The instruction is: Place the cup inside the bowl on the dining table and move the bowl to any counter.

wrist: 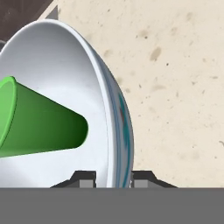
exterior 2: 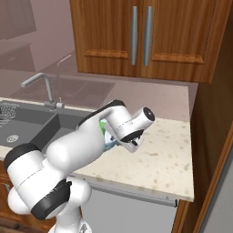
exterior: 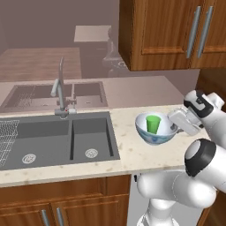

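Sink (exterior: pixel 57 139) and faucet (exterior: pixel 60 90) sit at the left of the counter (exterior: pixel 128 154), wooden cabinets (exterior: pixel 172 33) overhead. Just right of the basin, the bowl (exterior: pixel 154 130) holds the upright cup (exterior: pixel 153 124); the gripper (wrist: pixel 113 180) pinches its rim, one finger inside, one outside.

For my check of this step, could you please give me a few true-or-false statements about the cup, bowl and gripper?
1. The cup stands inside the bowl. True.
2. The gripper is open and clear of the bowl. False: its fingers straddle the bowl's rim, shut on it.
3. The bowl is over the counter, right of the sink. True.
4. The cup is blue. False: it is green.
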You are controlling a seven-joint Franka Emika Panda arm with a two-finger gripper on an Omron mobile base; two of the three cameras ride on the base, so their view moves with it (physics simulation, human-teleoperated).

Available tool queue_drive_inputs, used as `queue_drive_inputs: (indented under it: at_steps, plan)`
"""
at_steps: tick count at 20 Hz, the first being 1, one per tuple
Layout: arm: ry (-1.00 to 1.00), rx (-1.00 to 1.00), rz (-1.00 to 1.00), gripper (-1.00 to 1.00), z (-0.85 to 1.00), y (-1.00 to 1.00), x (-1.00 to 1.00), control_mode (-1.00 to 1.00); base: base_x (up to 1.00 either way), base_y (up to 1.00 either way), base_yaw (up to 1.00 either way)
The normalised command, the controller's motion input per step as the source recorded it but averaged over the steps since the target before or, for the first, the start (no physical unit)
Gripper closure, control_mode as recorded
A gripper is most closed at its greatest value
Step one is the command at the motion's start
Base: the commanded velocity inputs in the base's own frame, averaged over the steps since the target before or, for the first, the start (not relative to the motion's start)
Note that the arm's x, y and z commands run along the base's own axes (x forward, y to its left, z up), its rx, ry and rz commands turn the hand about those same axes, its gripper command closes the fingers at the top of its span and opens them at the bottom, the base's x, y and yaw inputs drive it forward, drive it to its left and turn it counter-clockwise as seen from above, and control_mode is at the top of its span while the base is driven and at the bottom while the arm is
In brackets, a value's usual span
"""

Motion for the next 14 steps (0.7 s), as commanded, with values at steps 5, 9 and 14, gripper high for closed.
queue_drive_inputs:
  at_steps: [5,9,14]
  plan:
    - [0.00,0.00,0.00,1.00,-0.05,0.00,0.00,-1.00,0.00,0.00,0.00]
    - [-0.02,0.00,0.00,1.00,-0.07,0.00,0.00,-1.00,0.00,0.00,0.00]
    - [-0.02,-0.02,0.00,1.00,-0.17,0.00,0.00,-1.00,0.00,0.00,0.00]
